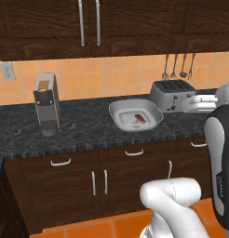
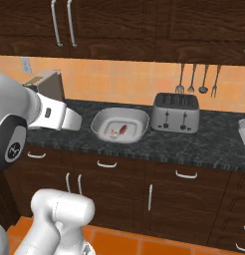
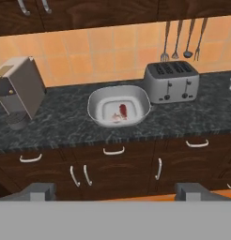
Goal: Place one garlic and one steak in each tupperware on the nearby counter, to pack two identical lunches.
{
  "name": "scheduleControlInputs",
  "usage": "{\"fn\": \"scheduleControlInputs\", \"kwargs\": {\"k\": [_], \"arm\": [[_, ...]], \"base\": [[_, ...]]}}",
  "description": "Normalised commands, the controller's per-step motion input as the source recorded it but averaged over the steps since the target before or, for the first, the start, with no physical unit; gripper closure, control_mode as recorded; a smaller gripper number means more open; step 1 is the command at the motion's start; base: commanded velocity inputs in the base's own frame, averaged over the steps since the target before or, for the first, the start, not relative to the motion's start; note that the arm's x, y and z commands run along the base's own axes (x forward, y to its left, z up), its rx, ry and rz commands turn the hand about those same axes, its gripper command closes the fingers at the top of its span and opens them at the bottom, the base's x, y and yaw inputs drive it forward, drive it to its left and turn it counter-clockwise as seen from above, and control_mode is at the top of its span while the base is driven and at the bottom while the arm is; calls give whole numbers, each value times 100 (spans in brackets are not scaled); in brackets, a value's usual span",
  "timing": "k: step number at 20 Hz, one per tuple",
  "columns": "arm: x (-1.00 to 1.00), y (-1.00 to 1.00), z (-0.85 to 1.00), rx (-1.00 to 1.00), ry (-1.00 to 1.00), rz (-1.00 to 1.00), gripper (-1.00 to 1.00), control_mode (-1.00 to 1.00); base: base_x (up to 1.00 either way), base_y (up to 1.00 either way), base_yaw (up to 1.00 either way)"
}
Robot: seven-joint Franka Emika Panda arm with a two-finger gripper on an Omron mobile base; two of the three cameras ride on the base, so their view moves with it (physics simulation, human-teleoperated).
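Tupperware (image 3: 118, 105), the rounded-square bowl-like one, stood on the counter (image 3: 65, 126) midway between its front edge and the tiled wall, just beside the toaster (image 3: 172, 82) and well apart from the coffee machine (image 3: 18, 91) toward the counter's other end. Inside it we saw one steak (image 3: 123, 111) with one garlic (image 3: 116, 118) touching or almost touching it, so we judged this lunch packed. We found the gripper (image 3: 115, 191) with its tips spread wide and nothing between them, held back from the counter over the floor, facing the cabinet fronts. From the gripper the bowl lay straight ahead and below. In the right base view a pale rim (image 2: 244, 130) at the counter's far end may have been the second container; we could not tell.
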Motion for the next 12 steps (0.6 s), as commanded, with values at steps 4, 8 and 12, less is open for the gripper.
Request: {"fn": "scheduleControlInputs", "kwargs": {"k": [4,8,12], "arm": [[-1,0,0,0,0,0,-100,-100],[0,0,0,0,0,0,-100,100],[0,0,0,0,0,0,-100,100]], "base": [[0,0,0],[0,0,0],[-2,-36,0]]}}
